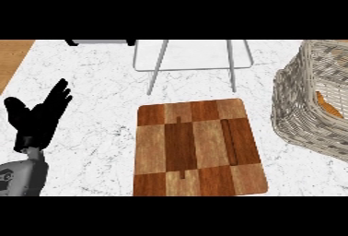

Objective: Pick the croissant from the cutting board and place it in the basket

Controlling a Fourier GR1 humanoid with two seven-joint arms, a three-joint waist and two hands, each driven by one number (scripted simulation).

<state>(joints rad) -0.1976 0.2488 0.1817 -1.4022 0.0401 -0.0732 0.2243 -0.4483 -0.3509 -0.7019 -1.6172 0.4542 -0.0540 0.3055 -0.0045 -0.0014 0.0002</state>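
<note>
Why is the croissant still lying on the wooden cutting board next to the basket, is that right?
Not quite. The head view shows the cutting board bare; an orange bit of the croissant peeks through inside the basket, which does stand next to the board.

cutting board (pixel 197 147): 1 | basket (pixel 299 115): 1 | croissant (pixel 328 105): 1 | robot hand (pixel 39 117): 1

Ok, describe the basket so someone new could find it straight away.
On the white marble counter, look right of the checkered wooden cutting board. The basket is at the view's right edge, the only woven grey thing, with something orange, probably the croissant, showing inside.
</note>
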